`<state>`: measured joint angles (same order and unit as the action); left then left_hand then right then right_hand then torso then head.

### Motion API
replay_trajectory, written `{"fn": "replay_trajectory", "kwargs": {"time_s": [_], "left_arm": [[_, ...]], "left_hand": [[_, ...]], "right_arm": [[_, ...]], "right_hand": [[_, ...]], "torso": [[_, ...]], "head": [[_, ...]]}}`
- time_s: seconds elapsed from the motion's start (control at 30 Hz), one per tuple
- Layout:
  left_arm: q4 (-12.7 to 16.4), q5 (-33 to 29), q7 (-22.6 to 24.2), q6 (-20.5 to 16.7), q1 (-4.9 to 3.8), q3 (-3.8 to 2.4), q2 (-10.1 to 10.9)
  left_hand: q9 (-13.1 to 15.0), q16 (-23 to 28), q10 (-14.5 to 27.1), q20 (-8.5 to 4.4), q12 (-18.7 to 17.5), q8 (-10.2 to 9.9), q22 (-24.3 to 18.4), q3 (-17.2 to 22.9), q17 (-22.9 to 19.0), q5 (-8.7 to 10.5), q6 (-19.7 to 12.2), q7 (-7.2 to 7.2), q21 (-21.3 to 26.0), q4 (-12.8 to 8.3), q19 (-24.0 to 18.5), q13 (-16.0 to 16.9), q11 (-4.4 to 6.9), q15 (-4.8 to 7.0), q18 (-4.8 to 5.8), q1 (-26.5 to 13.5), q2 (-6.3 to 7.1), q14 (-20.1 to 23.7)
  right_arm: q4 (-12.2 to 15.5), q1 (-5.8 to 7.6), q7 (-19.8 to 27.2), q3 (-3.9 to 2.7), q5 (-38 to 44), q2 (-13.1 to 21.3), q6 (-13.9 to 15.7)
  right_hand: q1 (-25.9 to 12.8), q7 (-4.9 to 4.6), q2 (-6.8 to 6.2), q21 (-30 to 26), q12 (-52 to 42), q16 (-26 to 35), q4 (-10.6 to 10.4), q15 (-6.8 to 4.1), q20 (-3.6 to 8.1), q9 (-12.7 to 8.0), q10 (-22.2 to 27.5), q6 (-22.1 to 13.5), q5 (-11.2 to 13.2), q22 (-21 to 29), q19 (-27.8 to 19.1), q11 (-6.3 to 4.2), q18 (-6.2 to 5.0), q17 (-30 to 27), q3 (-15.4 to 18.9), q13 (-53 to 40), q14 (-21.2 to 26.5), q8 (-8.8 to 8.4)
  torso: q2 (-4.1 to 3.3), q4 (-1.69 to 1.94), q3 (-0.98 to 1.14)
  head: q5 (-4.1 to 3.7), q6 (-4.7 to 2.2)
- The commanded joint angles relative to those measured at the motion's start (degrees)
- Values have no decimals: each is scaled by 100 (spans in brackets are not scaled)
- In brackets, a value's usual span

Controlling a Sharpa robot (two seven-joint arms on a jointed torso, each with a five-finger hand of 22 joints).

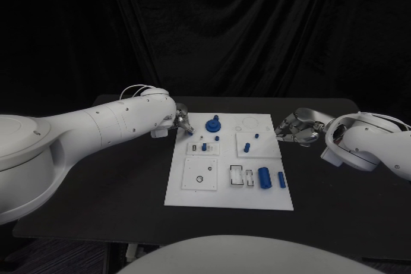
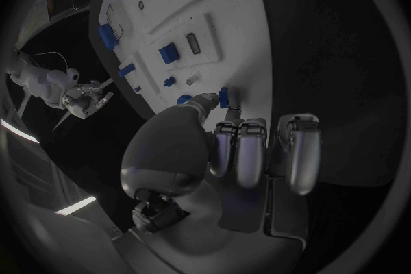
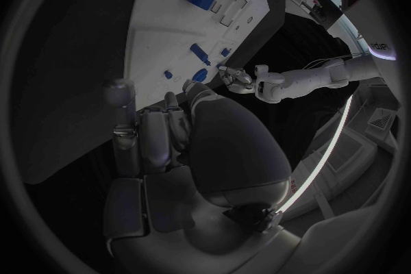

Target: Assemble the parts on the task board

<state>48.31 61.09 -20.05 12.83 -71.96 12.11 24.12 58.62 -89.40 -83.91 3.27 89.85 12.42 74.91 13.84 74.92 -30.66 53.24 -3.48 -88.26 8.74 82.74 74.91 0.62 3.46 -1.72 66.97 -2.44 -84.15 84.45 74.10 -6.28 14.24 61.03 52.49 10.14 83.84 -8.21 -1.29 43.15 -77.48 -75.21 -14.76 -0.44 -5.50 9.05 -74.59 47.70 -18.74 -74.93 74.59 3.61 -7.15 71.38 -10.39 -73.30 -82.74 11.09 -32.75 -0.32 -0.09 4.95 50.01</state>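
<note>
Black table (image 1: 103, 185) under task board (image 1: 230, 200); blue parts (image 1: 265, 178) scattered.

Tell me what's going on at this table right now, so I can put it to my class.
A two-armed robot is working on a white task board that carries small blue parts. The left robot hand is at the board's far left corner, closing on a small blue part with its fingertips. The right robot hand waits beside the board's far right edge, fingers curled, holding nothing. Two blue cylinders lie near the board's right side.
</note>
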Motion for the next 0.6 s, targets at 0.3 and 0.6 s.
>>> {"fn": "replay_trajectory", "kwargs": {"time_s": [0.3,0.6], "left_arm": [[78,-5,127,-23,11,-5,68],[797,-6,-8,-442,-34,-5,488]], "left_hand": [[219,24,-609,-67,15,145,991,951,1310,-419,287,72,13,-303,65,1509,69,59,-33,-241,316,-501],[275,15,-609,-117,15,193,1127,1135,1333,-320,451,129,-43,-350,225,1509,124,111,14,-488,422,-515]], "right_arm": [[-9,-12,-106,-4,8,6,-86],[3,-12,-129,-4,8,61,-96]], "right_hand": [[75,-28,-14,-43,39,32,4,-2,-12,-16,48,-24,-120,-400,-48,-1,-95,-15,-66,17,31,21],[79,-29,-13,-67,46,40,7,-1,-13,-20,58,-22,-147,-397,-54,0,-98,-25,-82,26,37,23]], "torso": [[-1,1,-4],[0,1,-3]], "head": [[11,-1],[-8,-1]]}}
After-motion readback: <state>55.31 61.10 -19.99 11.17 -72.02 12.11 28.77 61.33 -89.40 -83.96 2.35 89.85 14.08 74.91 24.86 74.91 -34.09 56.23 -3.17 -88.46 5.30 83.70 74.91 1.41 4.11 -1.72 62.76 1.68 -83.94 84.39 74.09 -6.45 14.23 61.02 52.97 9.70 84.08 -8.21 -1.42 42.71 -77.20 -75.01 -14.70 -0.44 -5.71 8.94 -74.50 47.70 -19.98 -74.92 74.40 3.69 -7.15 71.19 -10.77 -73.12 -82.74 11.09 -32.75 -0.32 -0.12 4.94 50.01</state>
